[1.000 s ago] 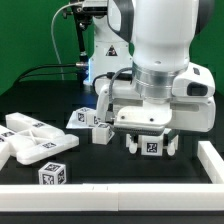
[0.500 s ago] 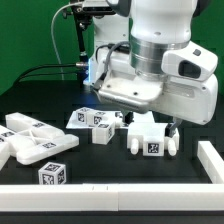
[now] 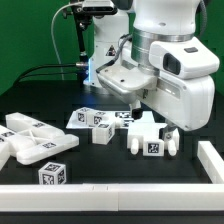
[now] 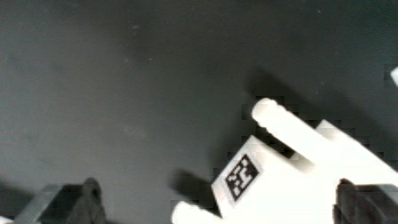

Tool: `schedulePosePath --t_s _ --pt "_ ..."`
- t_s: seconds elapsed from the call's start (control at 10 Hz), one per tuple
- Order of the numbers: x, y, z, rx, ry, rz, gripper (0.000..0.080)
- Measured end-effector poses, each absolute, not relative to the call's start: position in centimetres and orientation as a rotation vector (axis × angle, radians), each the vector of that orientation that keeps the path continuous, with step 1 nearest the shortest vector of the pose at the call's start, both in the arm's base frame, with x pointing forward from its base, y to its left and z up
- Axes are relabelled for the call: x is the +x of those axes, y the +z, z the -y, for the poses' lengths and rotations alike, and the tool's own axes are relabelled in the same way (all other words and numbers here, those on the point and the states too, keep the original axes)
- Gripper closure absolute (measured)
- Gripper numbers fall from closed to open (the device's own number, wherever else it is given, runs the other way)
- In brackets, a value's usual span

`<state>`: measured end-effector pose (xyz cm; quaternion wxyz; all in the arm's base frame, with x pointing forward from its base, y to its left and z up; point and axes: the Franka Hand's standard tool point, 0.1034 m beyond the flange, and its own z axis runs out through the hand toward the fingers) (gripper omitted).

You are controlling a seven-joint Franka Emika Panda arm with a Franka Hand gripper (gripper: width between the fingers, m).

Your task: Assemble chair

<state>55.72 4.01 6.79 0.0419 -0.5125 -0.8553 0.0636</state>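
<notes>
Chair: unassembled, in loose white pieces on the black table (image 3: 110, 165).

- Notched piece (image 3: 150, 140): lower centre-right of the exterior frame, lying flat with short stubs and a tag facing the camera. It appears again in the wrist view (image 4: 302, 150) with its tag visible.
- Small blocks (image 3: 100, 119): a tagged row at mid-frame, just to the exterior view's left of the notched piece.
- Single block (image 3: 100, 137): just in front of the row.
- Flat panels (image 3: 28, 138): lower left, overlapping.
- Cube (image 3: 55, 174): near the bottom edge, just in front of the panels, with tags on its faces.

Gripper (image 4: 217, 206): fingers (image 4: 71, 203) spread wide and holding nothing. The notched piece shows between them, though probably below the tips; the height is unclear.

Arm (image 3: 170, 55): fills the upper right, over the notched piece.

Rail (image 3: 212, 165): a white border along the table's bottom and right edges.
</notes>
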Motion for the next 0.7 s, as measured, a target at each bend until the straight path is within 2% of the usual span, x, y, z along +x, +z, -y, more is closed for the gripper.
schedulePosePath --t_s 0.5,0.7 --pt "55.73 6.62 -3.45 -2.378 0.227 1.985 0.0151" --pt "56.22 6.94 -3.47 -2.462 0.215 1.879 0.0151"
